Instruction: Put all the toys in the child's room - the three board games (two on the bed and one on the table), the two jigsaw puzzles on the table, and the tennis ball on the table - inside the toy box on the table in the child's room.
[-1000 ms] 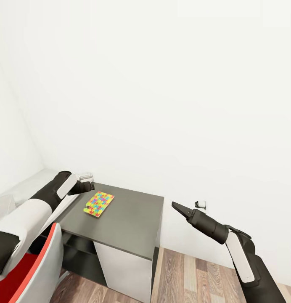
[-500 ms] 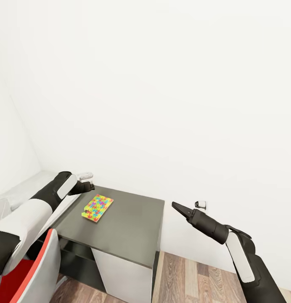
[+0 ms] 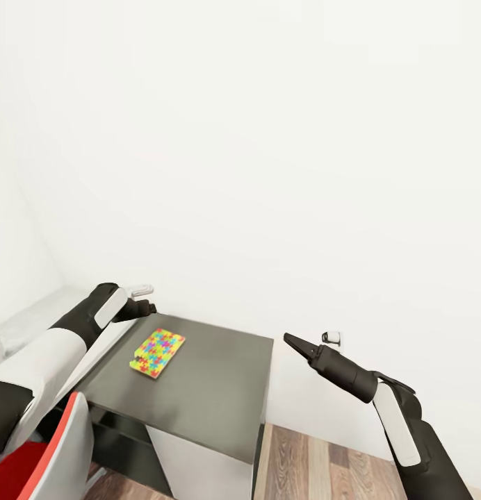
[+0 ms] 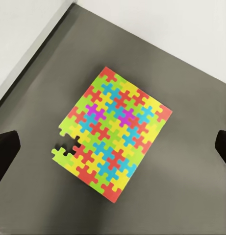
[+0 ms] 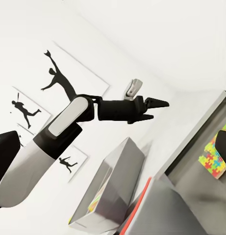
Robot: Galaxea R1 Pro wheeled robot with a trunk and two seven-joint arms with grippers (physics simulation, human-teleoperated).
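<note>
One jigsaw puzzle, a flat sheet of yellow, pink, green and blue pieces, lies on the dark grey cabinet. My left gripper hovers just above and behind it. In the left wrist view the jigsaw puzzle lies centred between the left gripper's spread fingers, untouched. My right gripper hangs in the air to the right of the cabinet, open and empty. The right wrist view shows the toy box with something colourful inside, beyond the left gripper.
The light table runs along the left, beside the cabinet. A red chair stands at the lower left. A white wall rises close behind the cabinet. Black sports pictures hang on the side wall. Wood floor lies to the right.
The whole picture has shifted: cabinet, puzzle and chair now sit a little lower and further left. Both arms hold their pose, and the puzzle still lies on the cabinet.
</note>
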